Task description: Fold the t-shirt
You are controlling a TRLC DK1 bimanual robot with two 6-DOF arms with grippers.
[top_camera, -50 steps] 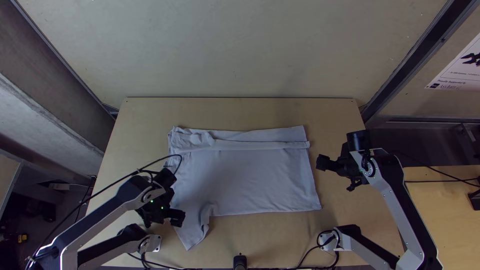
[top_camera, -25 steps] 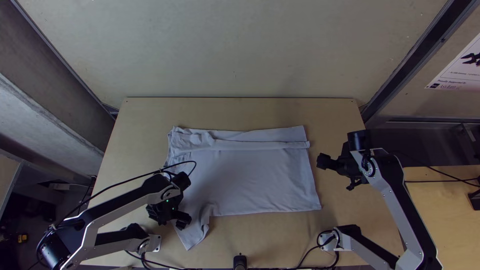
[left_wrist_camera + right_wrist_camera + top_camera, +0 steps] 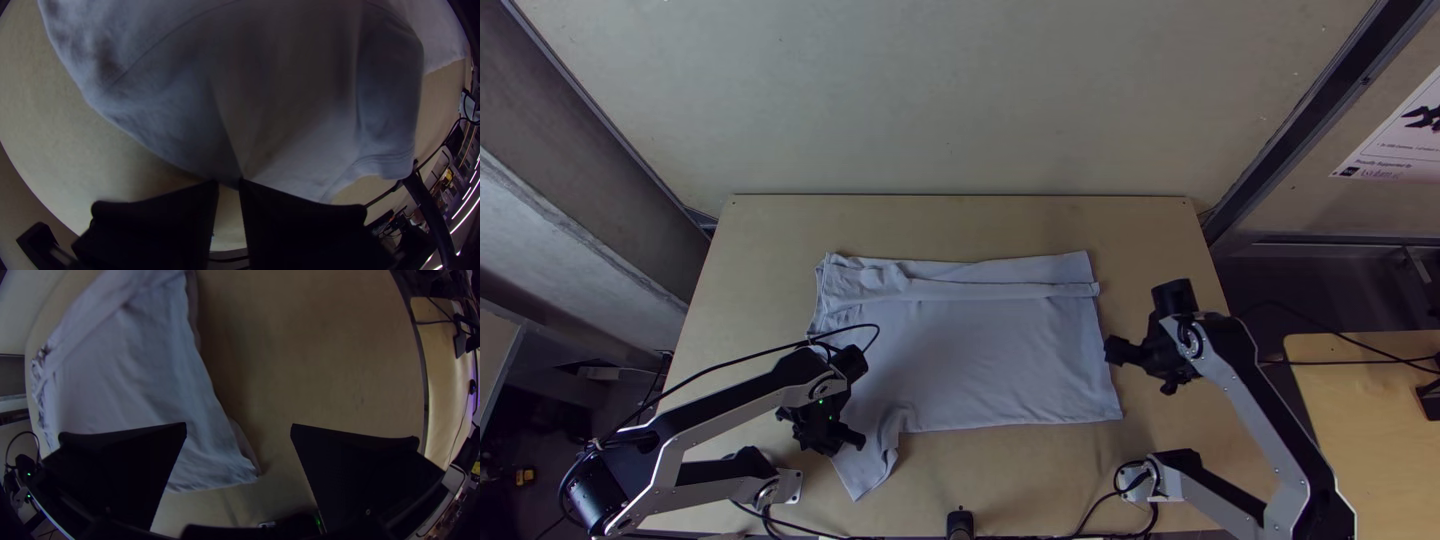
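Observation:
The pale t-shirt [image 3: 990, 350] lies on the table, its far part folded over in a band; one sleeve sticks out at the near left. My left gripper [image 3: 858, 440] is at that sleeve's outer edge. In the left wrist view, creases in the shirt [image 3: 290, 100] run to the left gripper [image 3: 229, 182], whose fingertips are close together, shut on the cloth's edge. My right gripper [image 3: 1112, 350] hangs by the shirt's right edge. The right wrist view has the right gripper [image 3: 239, 424] wide open and holding nothing, above the border between shirt [image 3: 125, 370] and table.
Bare table [image 3: 770, 260] surrounds the shirt, with a wide strip beyond its far edge. A small black device [image 3: 960, 522] stands at the near edge's middle. Cables run along the near edge, and one loops over the left arm. A second table [image 3: 1365, 400] is at the right.
My left gripper has moved a little right over the sleeve, and its fingers look closer together. Over the last half second, my right gripper has shifted slightly left and nearer the table's front. The shirt looks unmoved.

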